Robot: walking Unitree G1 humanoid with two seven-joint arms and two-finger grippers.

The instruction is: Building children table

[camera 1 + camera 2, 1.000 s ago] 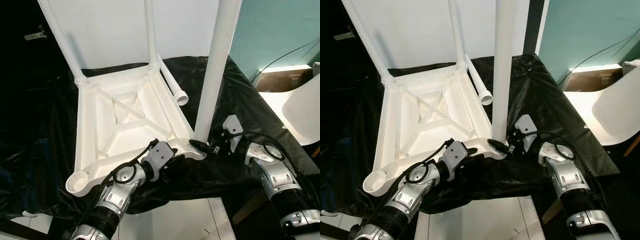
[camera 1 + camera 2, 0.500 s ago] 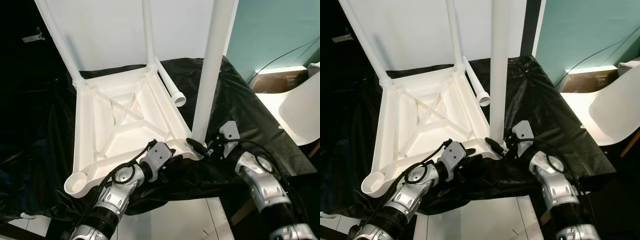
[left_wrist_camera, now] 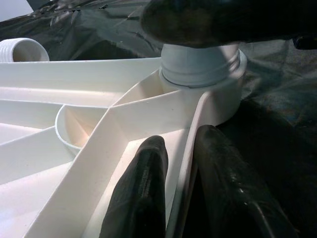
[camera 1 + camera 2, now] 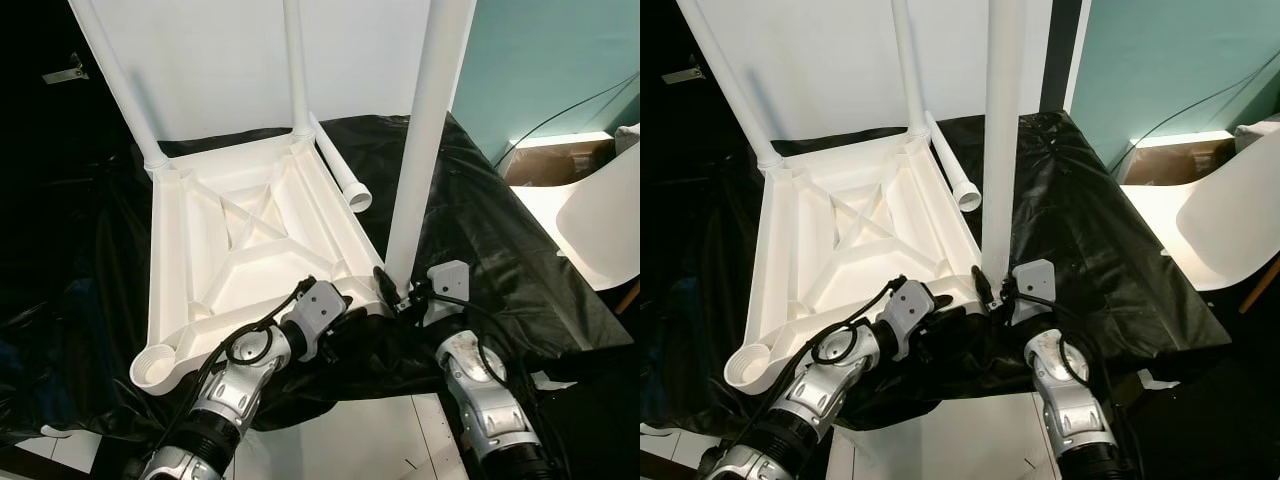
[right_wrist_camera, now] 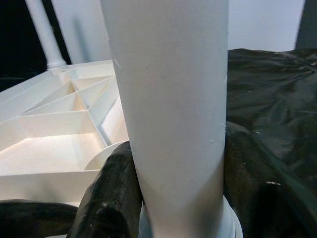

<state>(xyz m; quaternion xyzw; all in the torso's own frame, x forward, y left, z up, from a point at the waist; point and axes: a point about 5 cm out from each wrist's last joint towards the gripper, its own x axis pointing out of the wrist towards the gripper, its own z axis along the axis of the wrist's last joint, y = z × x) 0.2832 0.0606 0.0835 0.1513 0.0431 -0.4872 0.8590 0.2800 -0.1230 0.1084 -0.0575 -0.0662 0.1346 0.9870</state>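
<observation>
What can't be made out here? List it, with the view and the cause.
- Upper ends of all three upright legs: cut off by the eye views' top edge.
- How far the leg sits in its socket: left wrist view, hidden by a dark blurred shape.
- Tabletop far side: faces the black sheet.
</observation>
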